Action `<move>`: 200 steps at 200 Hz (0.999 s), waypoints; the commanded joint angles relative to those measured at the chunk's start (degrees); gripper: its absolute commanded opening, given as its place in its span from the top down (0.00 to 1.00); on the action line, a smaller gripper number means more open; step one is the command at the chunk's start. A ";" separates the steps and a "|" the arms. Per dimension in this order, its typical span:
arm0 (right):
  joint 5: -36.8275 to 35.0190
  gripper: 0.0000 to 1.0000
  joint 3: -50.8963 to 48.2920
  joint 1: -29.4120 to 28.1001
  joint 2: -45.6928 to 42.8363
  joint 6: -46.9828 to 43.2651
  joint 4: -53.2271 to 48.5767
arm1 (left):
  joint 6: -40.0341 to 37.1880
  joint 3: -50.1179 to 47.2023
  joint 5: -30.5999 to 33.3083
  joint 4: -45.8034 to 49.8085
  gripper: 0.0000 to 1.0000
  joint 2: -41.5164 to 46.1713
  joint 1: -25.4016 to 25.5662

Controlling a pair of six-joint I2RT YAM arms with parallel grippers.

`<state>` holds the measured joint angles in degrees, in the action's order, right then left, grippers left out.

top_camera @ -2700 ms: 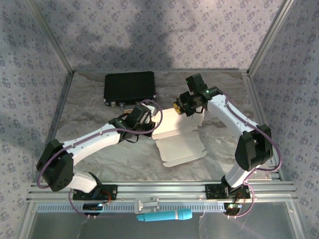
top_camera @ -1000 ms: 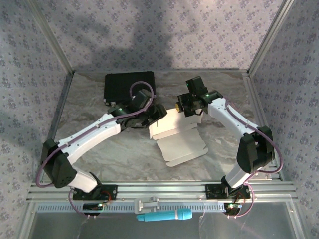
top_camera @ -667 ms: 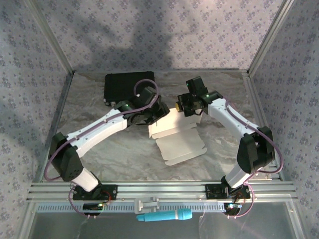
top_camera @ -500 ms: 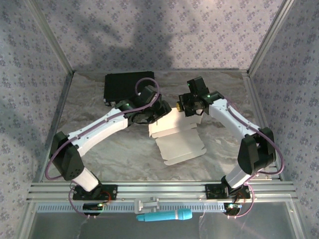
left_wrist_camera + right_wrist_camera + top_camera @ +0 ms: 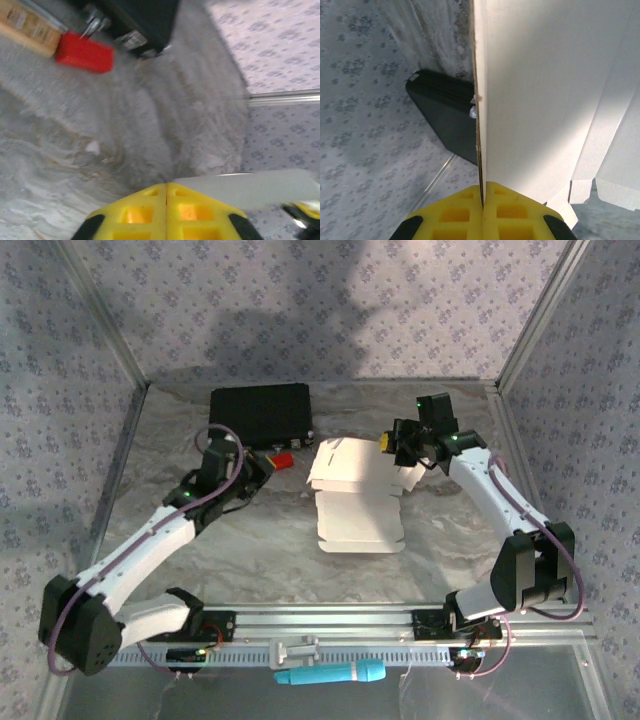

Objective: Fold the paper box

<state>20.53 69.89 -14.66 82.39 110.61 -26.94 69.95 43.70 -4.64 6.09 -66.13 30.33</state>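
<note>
Top external view had the paper box (image 5: 355, 502) mid-table — white, near panel flat, far panel lifted. The right gripper (image 5: 482, 190) was clamped on that raised panel's edge; the left gripper (image 5: 166, 192) sat pinched empty near a red block (image 5: 281, 458) — bare table (image 5: 200, 560) lay nearer.

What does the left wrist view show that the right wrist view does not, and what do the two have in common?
Left wrist, not right wrist: a red block on the marbled table, and the left claw shut on nothing. Right wrist, not left wrist: the paper box, a white sheet seen edge-on, pinched by the shut right claw. Both: the black case and the patterned wall.
</note>
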 commanded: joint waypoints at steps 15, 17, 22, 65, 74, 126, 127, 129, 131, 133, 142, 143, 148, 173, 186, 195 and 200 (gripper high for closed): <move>3.55 1.00 -0.47 2.21 -2.46 4.13 0.20 | 7.18 -8.79 -7.69 -29.75 1.00 -8.87 -0.09; 3.55 1.00 -0.57 2.25 -2.55 4.28 0.22 | 7.43 -8.98 -7.78 -30.77 1.00 -9.18 -0.09; 3.55 1.00 -0.74 2.38 -2.75 4.62 0.29 | 7.92 -9.60 -7.95 -33.54 1.00 -10.51 -0.05; 5.03 1.00 -3.20 3.75 -3.17 6.17 1.64 | 14.63 -13.27 -9.86 -57.41 0.87 -21.35 0.38; 5.14 1.00 -3.43 3.87 -3.29 6.41 1.80 | 15.46 -13.16 -10.04 -59.54 0.87 -22.88 0.67; 5.94 1.00 -3.89 4.80 -2.41 7.17 3.73 | 17.43 -11.42 -10.23 -64.88 0.86 -27.67 3.85; 6.02 1.00 -3.80 4.85 -2.32 7.17 3.82 | 17.42 -11.44 -10.26 -64.92 0.87 -27.66 3.90; 6.12 1.00 -3.77 4.93 -2.26 7.21 3.91 | 17.48 -11.44 -10.29 -65.01 0.87 -27.72 3.94; 6.19 1.00 -3.79 4.93 -2.11 7.18 4.02 | 17.49 -11.51 -10.29 -65.09 0.87 -27.76 3.99; 6.25 1.00 -3.75 5.04 -2.03 7.21 4.03 | 17.61 -11.53 -10.23 -65.18 0.87 -27.79 4.03; 6.36 1.00 -3.70 5.10 -1.74 7.17 4.25 | 18.05 -11.63 -10.12 -66.08 0.87 -28.00 4.34; 6.36 1.00 -3.62 5.13 -1.73 7.17 4.26 | 18.08 -11.67 -10.12 -66.23 0.87 -28.00 4.37; 6.36 1.00 -3.56 5.23 -1.64 7.17 4.36 | 18.23 -11.71 -10.07 -66.74 0.87 -28.15 4.48; 6.80 1.00 -3.95 5.26 -1.08 7.42 5.23 | 18.33 -11.40 -9.71 -67.25 0.87 -28.09 5.59; 6.79 1.00 -4.24 5.45 -0.86 7.56 5.77 | 18.38 -11.66 -8.74 -67.72 0.87 -28.01 6.39; 6.84 1.00 -4.48 5.70 -0.75 7.54 5.84 | 18.29 -12.11 -7.92 -68.48 0.87 -27.91 6.87; 6.96 1.00 -4.58 5.86 -0.76 7.51 6.04 | 18.24 -12.23 -7.64 -68.66 0.86 -27.79 7.10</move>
<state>26.30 66.24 -9.61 81.12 116.84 -22.00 88.01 31.33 -13.76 -57.71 -93.89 35.97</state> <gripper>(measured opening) 0.052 0.133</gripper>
